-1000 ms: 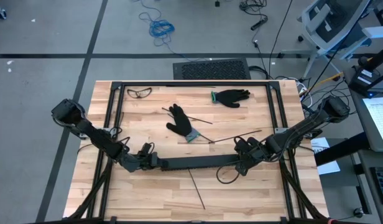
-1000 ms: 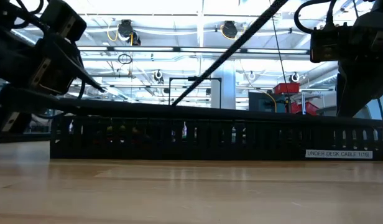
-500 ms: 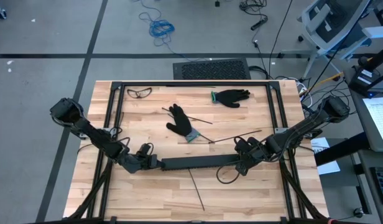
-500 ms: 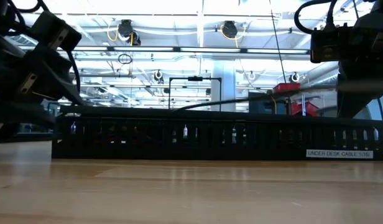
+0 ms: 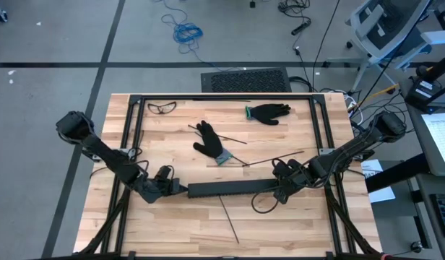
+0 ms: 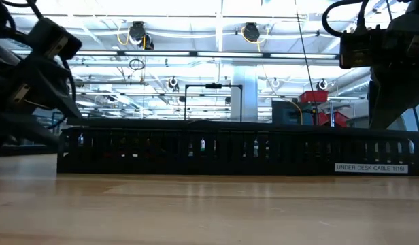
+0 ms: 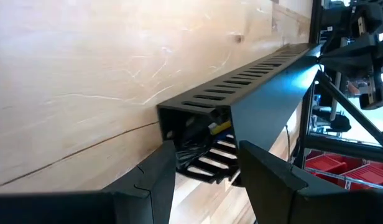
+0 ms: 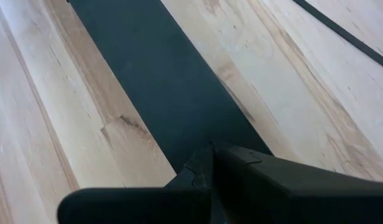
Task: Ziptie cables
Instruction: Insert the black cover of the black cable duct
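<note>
Lying inside the black slotted strip [image 5: 230, 188] on the worktop [image 5: 280, 224], the cables [image 7: 219, 127] are showing at its open end, where the left gripper [image 7: 204, 163] is moving, jaws spread; the right gripper [image 5: 280, 189] is pressing its far end, jaws together.

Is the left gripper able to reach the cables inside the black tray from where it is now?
Probably yes. The left gripper is open at the open end of the black tray, and the cables show just inside that end. Nothing stands between them, though the tray walls leave little room.
</note>
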`<action>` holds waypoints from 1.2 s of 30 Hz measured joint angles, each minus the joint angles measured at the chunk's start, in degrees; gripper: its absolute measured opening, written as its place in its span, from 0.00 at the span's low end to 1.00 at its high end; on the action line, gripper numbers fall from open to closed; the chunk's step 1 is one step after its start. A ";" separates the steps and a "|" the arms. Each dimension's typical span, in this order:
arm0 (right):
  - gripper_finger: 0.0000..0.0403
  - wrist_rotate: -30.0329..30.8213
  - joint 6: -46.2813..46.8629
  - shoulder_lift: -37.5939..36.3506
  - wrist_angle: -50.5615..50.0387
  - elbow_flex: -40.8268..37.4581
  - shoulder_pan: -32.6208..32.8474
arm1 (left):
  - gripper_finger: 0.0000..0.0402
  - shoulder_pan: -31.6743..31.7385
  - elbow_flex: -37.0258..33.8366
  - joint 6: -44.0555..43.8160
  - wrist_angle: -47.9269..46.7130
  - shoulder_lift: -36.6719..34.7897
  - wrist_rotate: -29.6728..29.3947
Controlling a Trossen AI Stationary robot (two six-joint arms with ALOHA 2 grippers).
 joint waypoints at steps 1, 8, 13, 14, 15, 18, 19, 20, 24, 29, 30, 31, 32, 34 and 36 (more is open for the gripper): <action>0.00 0.00 -0.07 0.00 -0.03 -0.01 0.01 | 0.42 -0.46 0.00 -0.43 -1.43 -1.11 -0.38; 0.00 -0.02 -0.27 0.00 -0.07 -0.04 0.01 | 0.42 -4.42 -0.02 -5.54 -13.97 -9.74 -5.61; 0.00 -0.02 -0.34 0.00 -0.07 -0.04 0.01 | 0.42 -5.48 -0.02 -9.23 -23.21 -15.91 -11.23; 0.00 -0.02 -0.48 0.00 -0.07 -0.04 0.01 | 0.42 -5.48 -0.03 -9.58 -24.26 -16.94 -11.94; 0.00 -0.02 -0.51 0.00 -0.06 -0.04 0.01 | 0.42 -5.48 -0.04 -9.59 -24.90 -17.69 -12.64; 0.00 -0.02 -0.51 0.00 -0.04 -0.04 0.01 | 0.42 -5.48 -0.04 -9.58 -26.30 -19.03 -13.81; 0.00 -0.02 -0.58 0.00 -0.03 -0.04 0.01 | 0.42 -5.48 -0.04 -9.60 -26.58 -19.28 -14.06; 0.00 -0.06 -0.83 0.00 0.00 -0.04 0.01 | 0.42 -5.48 -0.04 -9.70 -27.09 -19.49 -14.10; 0.00 -0.31 -1.68 -0.34 0.00 -0.04 0.01 | 0.42 -5.48 -0.04 -9.71 -27.17 -19.76 -14.67; 0.00 -0.37 -2.06 -1.39 -0.25 -0.09 -0.01 | 0.42 -5.48 -0.04 -9.71 -27.16 -19.76 -14.90; 0.00 -0.37 -2.15 -1.58 -0.36 -0.10 -0.01 | 0.42 -5.48 -0.04 -9.71 -27.16 -19.76 -14.93; 0.00 -0.38 -2.32 -1.79 -0.37 -0.13 -0.01 | 0.42 -5.48 -0.04 -9.71 -27.16 -19.76 -15.00; 0.00 -0.44 -2.47 -2.00 -0.38 -0.17 -0.01 | 0.42 -5.48 -0.04 -9.71 -27.16 -19.76 -15.05; 0.00 -0.45 -2.81 -2.18 -0.33 -0.17 -0.01 | 0.42 -5.48 -0.04 -9.71 -27.16 -19.76 -15.09; 0.00 -0.44 -2.88 -2.21 -0.32 -0.17 -0.01 | 0.42 -5.48 -0.04 -9.71 -27.16 -19.76 -15.11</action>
